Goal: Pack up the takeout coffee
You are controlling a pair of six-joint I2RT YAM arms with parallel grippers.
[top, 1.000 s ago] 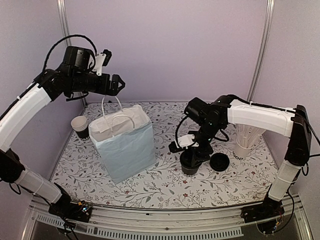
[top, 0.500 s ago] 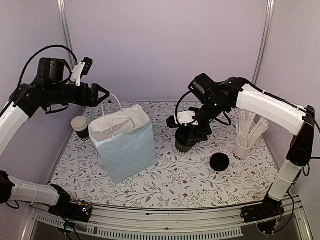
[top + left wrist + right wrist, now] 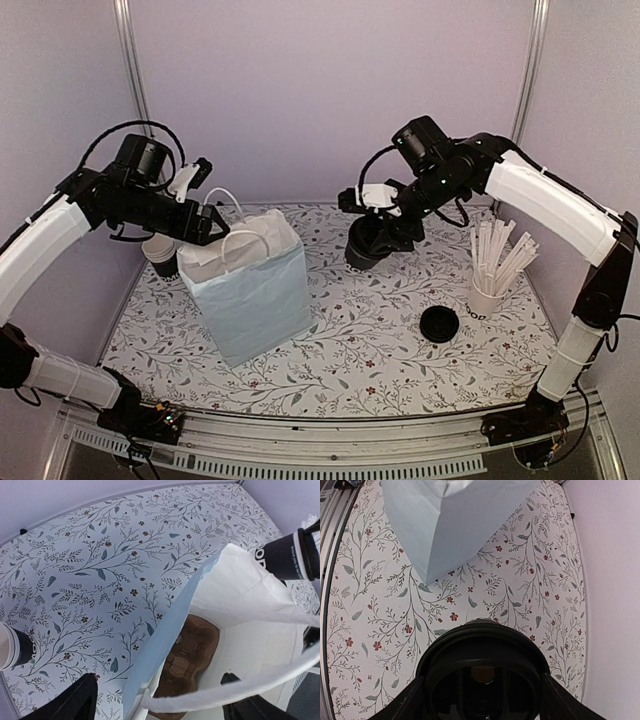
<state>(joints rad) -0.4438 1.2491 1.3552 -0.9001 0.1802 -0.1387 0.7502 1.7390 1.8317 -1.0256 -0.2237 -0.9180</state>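
right gripper (image 3: 380, 228) is pinching the black cup (image 3: 362, 246) in mid-air | left gripper (image 3: 157, 706) is holding fingers spread at blue bag (image 3: 256, 290)

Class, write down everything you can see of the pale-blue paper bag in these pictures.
The paper bag is pale blue outside and white inside, with two white looped handles. It stands upright on the floral table, mouth open, its sides creased. A brown cardboard cup carrier lies at its bottom. The left gripper, open, straddles its rear rim and a handle; whether it touches is unclear.
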